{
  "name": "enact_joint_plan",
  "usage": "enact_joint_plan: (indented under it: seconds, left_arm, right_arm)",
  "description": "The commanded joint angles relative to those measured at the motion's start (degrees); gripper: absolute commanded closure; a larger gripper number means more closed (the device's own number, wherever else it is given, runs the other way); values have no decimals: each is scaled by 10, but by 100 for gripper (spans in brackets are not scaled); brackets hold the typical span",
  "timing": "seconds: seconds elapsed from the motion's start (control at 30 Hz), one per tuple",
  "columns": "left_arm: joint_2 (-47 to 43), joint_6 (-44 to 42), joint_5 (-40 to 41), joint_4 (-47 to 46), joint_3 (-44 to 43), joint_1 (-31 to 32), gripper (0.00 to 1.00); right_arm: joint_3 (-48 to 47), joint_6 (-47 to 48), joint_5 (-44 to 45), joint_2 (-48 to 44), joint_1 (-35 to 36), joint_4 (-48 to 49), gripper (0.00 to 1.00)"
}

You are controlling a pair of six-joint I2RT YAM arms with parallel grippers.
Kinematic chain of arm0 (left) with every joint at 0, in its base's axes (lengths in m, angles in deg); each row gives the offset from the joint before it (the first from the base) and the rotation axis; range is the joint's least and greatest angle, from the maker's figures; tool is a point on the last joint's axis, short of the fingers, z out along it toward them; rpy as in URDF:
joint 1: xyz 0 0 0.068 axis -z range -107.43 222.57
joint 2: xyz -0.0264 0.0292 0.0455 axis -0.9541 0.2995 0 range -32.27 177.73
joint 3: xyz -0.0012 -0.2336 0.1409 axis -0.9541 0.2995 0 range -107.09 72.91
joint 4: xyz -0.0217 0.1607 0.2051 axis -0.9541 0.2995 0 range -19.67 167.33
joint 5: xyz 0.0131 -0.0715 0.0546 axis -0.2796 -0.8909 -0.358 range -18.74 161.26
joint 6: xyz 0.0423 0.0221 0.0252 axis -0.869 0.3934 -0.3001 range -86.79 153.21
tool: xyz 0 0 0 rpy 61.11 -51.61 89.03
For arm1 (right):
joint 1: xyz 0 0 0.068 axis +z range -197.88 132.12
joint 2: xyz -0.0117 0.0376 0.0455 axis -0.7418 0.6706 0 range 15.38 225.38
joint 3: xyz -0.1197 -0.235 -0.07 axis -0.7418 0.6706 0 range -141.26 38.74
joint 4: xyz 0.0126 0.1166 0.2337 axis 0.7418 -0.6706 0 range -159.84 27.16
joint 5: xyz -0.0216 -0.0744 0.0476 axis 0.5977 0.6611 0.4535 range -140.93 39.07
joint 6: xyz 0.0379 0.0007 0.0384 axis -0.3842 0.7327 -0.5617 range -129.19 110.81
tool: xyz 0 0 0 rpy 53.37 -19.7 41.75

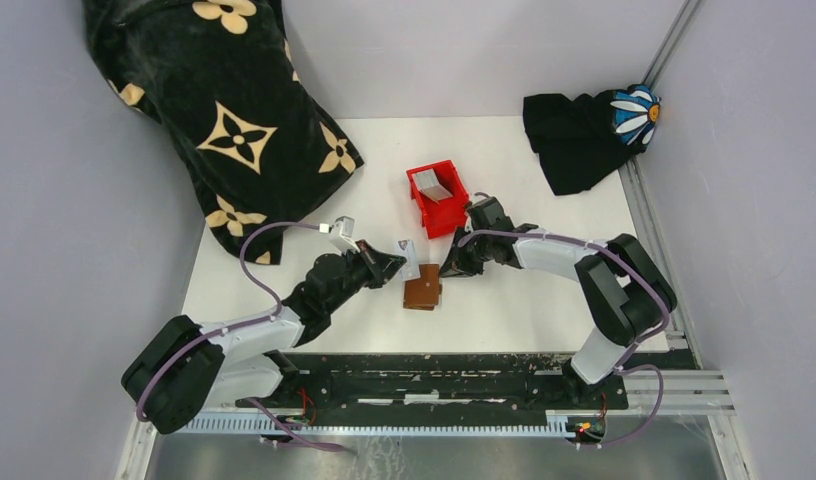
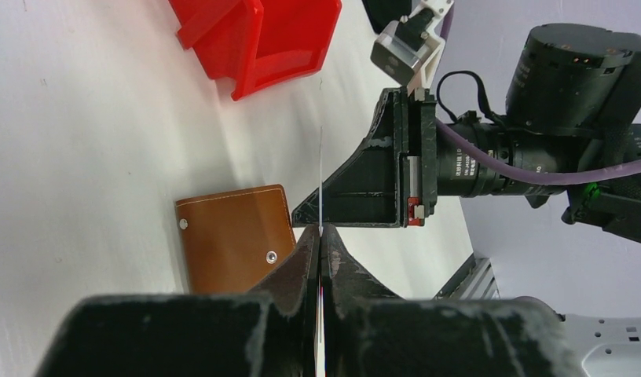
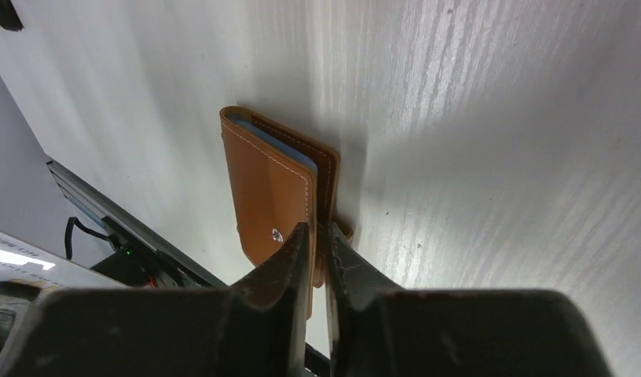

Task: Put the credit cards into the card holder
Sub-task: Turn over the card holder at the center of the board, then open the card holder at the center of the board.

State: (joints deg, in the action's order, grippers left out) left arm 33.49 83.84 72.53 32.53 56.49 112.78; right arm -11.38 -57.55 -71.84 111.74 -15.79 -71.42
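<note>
The brown card holder (image 1: 422, 291) lies on the white table between the two arms. My left gripper (image 1: 397, 265) is shut on one credit card (image 1: 410, 254), held just left of and above the holder. In the left wrist view this card (image 2: 320, 177) shows edge-on as a thin line between the closed fingers (image 2: 302, 259), with the holder (image 2: 235, 243) below left. My right gripper (image 3: 318, 229) is shut on an edge flap of the holder (image 3: 266, 184). A light blue card edge (image 3: 274, 144) shows inside it. More grey cards (image 1: 433, 185) lie in the red bin.
The red plastic bin (image 1: 446, 212) stands just behind the holder and shows in the left wrist view (image 2: 258, 39). A black patterned cloth (image 1: 224, 110) covers the back left. A black item with a daisy (image 1: 589, 135) lies at the back right.
</note>
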Motion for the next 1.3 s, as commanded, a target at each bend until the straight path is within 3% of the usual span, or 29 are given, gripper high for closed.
enact_joint_plan:
  seconds: [0.0, 0.13, 0.43, 1.27]
  left_arm:
    - [2, -37, -13, -8, -28, -3, 97]
    - [2, -36, -15, -6, -32, -2, 97]
    - [18, -23, -77, -28, -43, -3, 97]
    - [67, 53, -150, -111, -51, -6, 97]
  right_arm:
    - [-30, 42, 17, -43, -4, -3, 79]
    - [-35, 59, 28, -91, -6, -24, 69]
    - [8, 31, -27, -164, -17, 40, 65]
    - [91, -67, -139, -138, -21, 238, 64]
